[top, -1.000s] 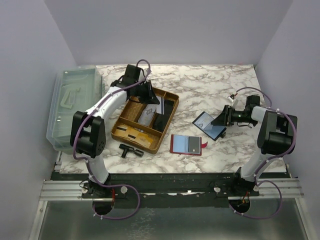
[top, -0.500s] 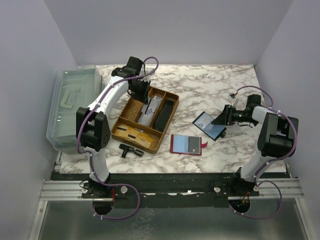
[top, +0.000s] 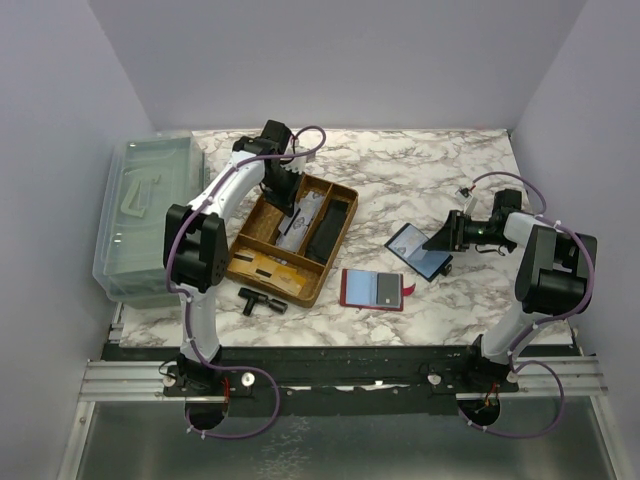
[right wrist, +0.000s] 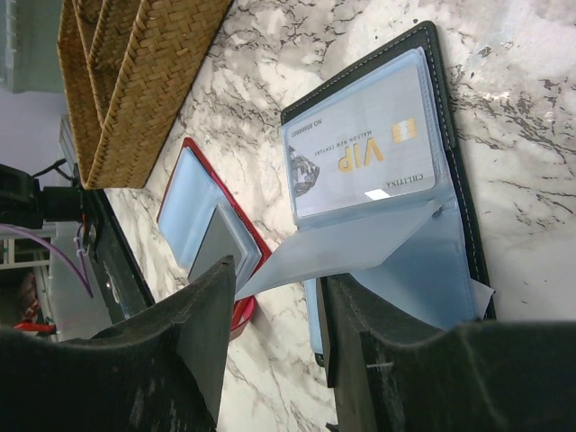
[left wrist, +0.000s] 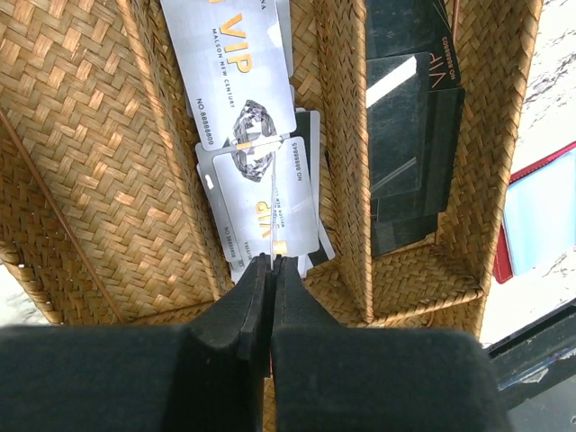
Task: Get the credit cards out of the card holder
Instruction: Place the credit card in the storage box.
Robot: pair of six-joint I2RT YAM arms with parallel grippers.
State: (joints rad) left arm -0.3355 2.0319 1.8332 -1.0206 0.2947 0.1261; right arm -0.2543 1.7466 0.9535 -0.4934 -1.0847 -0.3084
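The left gripper (left wrist: pixel 272 270) is squeezed tight on a thin card, over the basket (left wrist: pixel 90 135) on the table's left half. Silver cards (left wrist: pixel 261 189) lie in the basket's middle part and black cards (left wrist: pixel 405 135) in the next part. The right gripper (right wrist: pixel 277 281) is spread apart around a clear flap of the black holder (top: pixel 420 250) near the right edge. One card (right wrist: pixel 369 162) is inside it. I think that card comes next. It needs a pinch and a slide out.

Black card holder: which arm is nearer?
Right. The right arm, jaws open, is at the edge of the black card holder; the left arm hangs over the wicker tray, far to its left.
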